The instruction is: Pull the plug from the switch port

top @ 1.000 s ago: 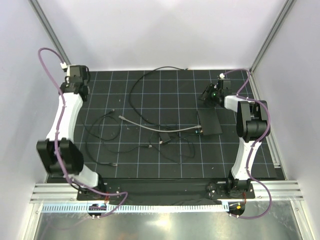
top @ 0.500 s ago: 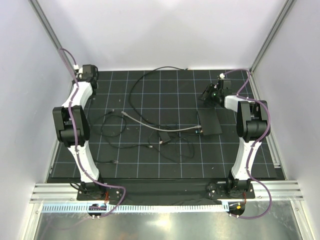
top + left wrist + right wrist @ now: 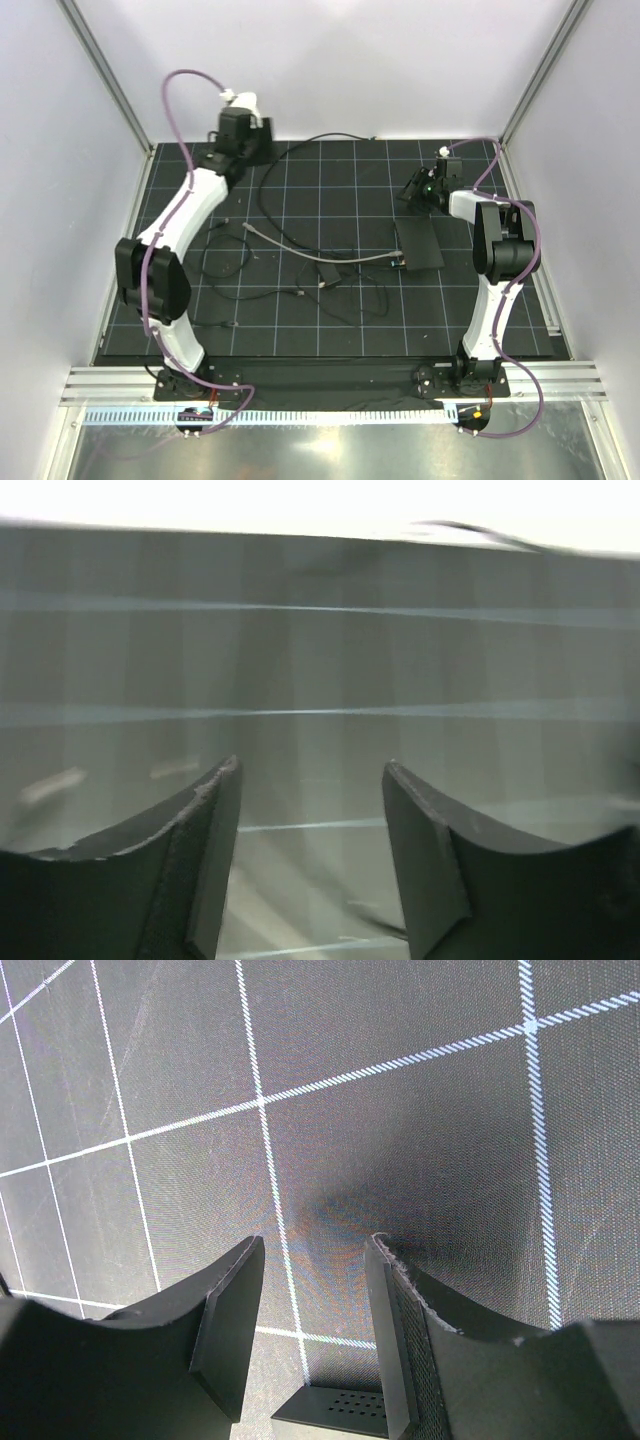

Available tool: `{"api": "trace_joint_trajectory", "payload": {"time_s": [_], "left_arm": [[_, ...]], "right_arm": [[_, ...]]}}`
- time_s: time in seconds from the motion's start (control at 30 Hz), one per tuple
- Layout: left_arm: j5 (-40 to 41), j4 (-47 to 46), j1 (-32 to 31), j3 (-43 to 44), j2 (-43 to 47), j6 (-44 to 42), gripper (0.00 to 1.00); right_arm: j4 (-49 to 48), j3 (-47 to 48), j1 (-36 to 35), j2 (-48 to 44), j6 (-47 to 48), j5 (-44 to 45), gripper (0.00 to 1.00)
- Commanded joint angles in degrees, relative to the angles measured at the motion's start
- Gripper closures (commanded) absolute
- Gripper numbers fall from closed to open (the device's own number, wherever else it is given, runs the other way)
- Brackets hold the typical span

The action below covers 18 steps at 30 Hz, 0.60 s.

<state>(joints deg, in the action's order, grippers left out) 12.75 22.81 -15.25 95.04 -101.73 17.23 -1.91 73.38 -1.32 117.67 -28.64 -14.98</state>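
One flat black box [image 3: 421, 245] lies on the right-hand part of the gridded black mat [image 3: 330, 340], its long sides running from near to far. One plug [image 3: 401, 262] sits in the box's left long side, close to the near corner. The switch port that holds it is too small to make out in the top view. From the plug, one pale grey cable [image 3: 300, 254] runs left across the middle of the mat to a loose end. Just near of this cable lies one small black block [image 3: 328, 272], with thin black wires [image 3: 228, 262] looping off to the left; they are too tangled to count. One thicker black cable [image 3: 264, 186] curves from the far edge down toward the centre. There are two arms and two claws. The right claw [image 3: 417, 186] is just beyond the far end of the box, apart from it. In its wrist view the two fingers [image 3: 232, 1320] are spread over bare mat and hold nothing. The left arm [image 3: 190, 210] reaches to the far edge of the mat, left of centre and well apart from the box and plug. The left claw [image 3: 310, 775] shows two fingers [image 3: 205, 860] parted with nothing between them, and the ground beyond them is blurred.
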Motion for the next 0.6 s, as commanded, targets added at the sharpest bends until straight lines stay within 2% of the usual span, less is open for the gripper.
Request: {"api": "trace_joint_trajectory", "payload": {"time_s": [0.0, 0.07, 0.2, 0.37, 0.57], "left_arm": [[-24.15, -11.89, -4.95, -1.88, -1.88, -0.61, 0.41], [-34.23, -13.83, -8.38, -1.62, -5.3, -3.6, 0.42], [-46.99, -18.23, -12.42, -0.05, -12.25, -3.09, 0.42], [-53.97, -19.9, -17.62, 3.21, -22.08, -3.52, 0.41], [-54.23, -23.87, -22.02, 4.96, -27.37, -2.74, 0.38]], "right_arm": [[6.4, -1.84, -0.08, 1.78, 0.52, 2.41, 0.47], [6.48, -1.93, -0.08, 1.86, 0.52, 2.5, 0.47], [6.22, -2.36, -0.08, 1.34, 0.43, 2.85, 0.47], [3.86, -4.74, -0.08, -1.12, 0.25, 4.78, 0.47], [7.36, -8.51, -0.08, -11.48, 1.93, 12.68, 0.46]]}}
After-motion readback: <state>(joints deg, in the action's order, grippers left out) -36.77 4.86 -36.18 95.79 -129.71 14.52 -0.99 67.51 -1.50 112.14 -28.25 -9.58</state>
